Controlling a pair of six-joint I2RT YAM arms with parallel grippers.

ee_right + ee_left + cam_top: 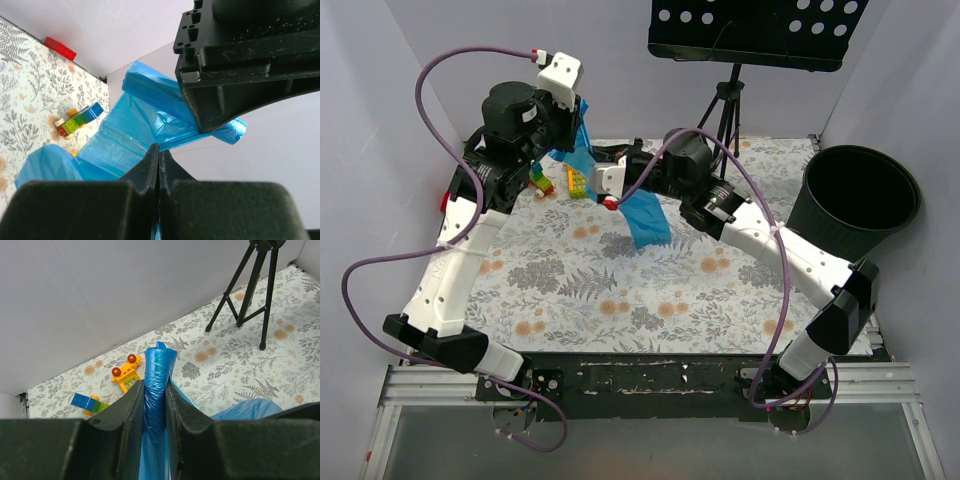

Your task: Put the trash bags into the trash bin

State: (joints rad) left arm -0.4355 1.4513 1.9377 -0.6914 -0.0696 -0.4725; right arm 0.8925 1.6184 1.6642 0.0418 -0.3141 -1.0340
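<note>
**A:** Left hand is up high at the back of the counter, and it's pinching the trash bag. There's a tight blue roll squeezed upright between the two fingers, with its top poking out above them.

**B:** And the right hand?

**A:** Its fingers are pressed flat together, with just a sliver of blue film showing between them. It has the loose end of the same bag.

**B:** So the bag runs between both hands?

**A:** Yes. From above, a blue strip drops from the left hand, then the film spreads into a crinkled sheet hanging below the right hand, over the middle of the floral counter.

**B:** Where's the trash bin?

**A:** It's at the far right edge of the counter, big, black and round, upright with its mouth open. It's well apart from the bag, and no blue shows inside it.

**B:** Anything else nearby?

**A:** Toy blocks lie on the counter near the back wall, just under the left hand. The yellow one has red wheels, and there's a blue-and-green one beside it.
</note>
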